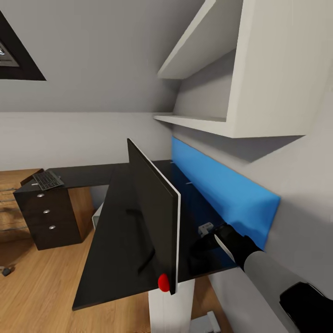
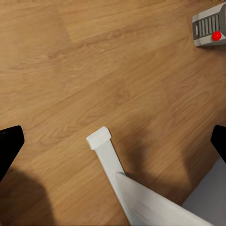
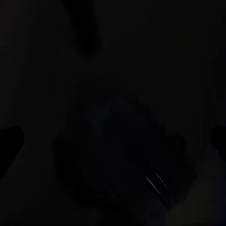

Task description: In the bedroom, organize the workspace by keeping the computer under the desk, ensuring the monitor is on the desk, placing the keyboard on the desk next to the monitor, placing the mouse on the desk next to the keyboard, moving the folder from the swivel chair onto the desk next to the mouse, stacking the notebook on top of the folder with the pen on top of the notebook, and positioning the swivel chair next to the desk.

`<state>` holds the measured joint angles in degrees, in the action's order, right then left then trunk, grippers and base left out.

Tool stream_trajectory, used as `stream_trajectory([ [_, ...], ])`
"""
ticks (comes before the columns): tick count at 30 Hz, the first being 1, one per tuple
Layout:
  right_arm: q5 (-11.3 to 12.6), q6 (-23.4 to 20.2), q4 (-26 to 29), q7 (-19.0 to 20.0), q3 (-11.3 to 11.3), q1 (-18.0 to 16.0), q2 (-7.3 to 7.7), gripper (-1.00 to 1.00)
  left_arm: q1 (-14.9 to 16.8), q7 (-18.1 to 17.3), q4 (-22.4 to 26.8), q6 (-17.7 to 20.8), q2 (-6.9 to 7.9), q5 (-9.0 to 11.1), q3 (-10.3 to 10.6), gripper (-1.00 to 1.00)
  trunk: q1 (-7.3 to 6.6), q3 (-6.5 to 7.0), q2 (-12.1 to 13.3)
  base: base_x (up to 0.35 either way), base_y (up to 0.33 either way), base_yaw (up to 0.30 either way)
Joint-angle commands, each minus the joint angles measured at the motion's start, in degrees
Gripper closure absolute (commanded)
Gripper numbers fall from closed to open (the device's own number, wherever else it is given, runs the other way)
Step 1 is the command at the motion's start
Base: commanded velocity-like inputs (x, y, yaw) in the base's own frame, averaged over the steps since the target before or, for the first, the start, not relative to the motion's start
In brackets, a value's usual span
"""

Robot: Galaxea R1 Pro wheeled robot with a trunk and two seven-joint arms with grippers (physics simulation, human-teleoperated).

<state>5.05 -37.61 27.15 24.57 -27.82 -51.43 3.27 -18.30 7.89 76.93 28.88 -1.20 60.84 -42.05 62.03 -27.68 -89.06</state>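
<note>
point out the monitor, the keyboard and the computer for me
monitor (image 1: 152, 217): head view, on its black screen face, seen edge-on above the desk.
keyboard (image 1: 47, 180): head view, on its key area at the desk's far left end.
computer (image 2: 209, 29): left wrist view, on its dark vented front panel, on the wood floor.

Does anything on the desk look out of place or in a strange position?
Yes. The keyboard lies at the far end of the desk, on the corner above the drawers, far from the monitor, not beside it.
</note>
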Motion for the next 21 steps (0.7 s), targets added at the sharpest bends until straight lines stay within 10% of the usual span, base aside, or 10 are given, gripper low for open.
stream_trajectory([
  [1,0.5,-0.3,0.1,-0.1,-0.4,0.0,0.11,-1.0,0.1,0.6,0.0,0.3,-0.03,0.6,-0.1,-1.0,-0.01,-0.05,0.0,-0.049,0.0,0.0],
  [21,0.6,-0.2,0.1,-0.1,-0.4,-0.1,0.13,-1.0,0.2,-0.2,-1.4,1.2,-0.02,1.7,-0.2,-1.0,1.53,-1.31,-2.8,-0.009,0.0,0.0],
])
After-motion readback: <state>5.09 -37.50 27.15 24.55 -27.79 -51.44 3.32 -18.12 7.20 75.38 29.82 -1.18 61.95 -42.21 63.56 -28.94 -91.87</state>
